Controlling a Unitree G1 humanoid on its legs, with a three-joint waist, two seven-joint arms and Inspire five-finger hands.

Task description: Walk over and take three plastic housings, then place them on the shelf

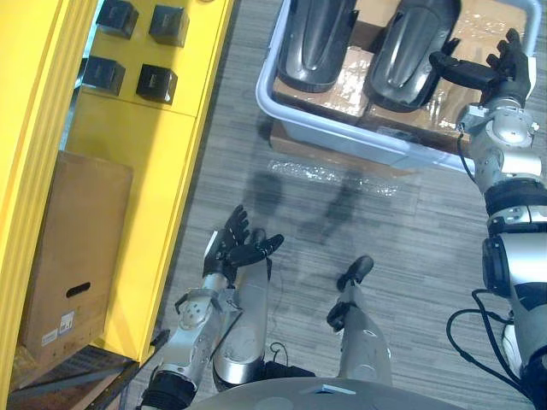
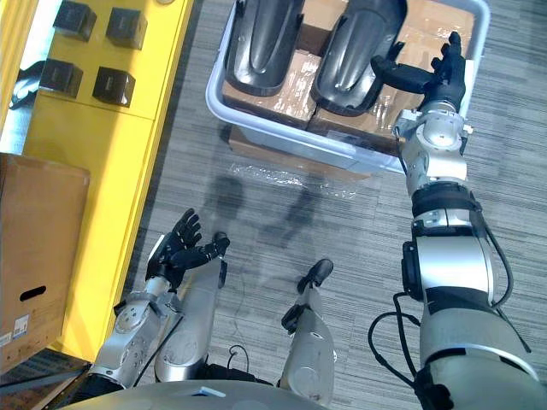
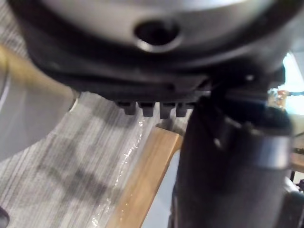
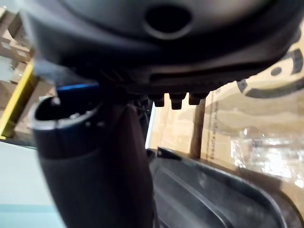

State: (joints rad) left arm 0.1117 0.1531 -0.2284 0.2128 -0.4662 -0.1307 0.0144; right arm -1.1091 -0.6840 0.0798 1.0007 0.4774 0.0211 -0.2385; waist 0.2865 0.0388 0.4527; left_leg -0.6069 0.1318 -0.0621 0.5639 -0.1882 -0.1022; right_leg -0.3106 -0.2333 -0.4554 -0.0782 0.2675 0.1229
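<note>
Nearest, the left hand [image 1: 232, 254] hangs low above the grey carpeted floor [image 1: 385, 231], its fingers [image 1: 238, 220] straight and spread wide, holding nothing. Just to its left stands the yellow shelf [image 1: 145, 171], with a brown cardboard box [image 1: 77, 248] on a lower level and four small black boxes [image 1: 156, 83] on its yellow surface farther off.

Beyond the bare stretch of floor sits a pale bin [image 1: 342, 128], resting on a cardboard base. Inside it, two dark plastic housings lie side by side on film-wrapped cartons [image 1: 350, 73]: the left housing [image 1: 316, 43] and the right housing [image 1: 414, 55].

The right hand [image 1: 506, 75] reaches out over the bin's right part, fingers straight and pointing away, thumb [image 1: 461, 70] stretched wide across the right housing's edge. The hand grips nothing, and I cannot tell whether the thumb touches the housing.
</note>
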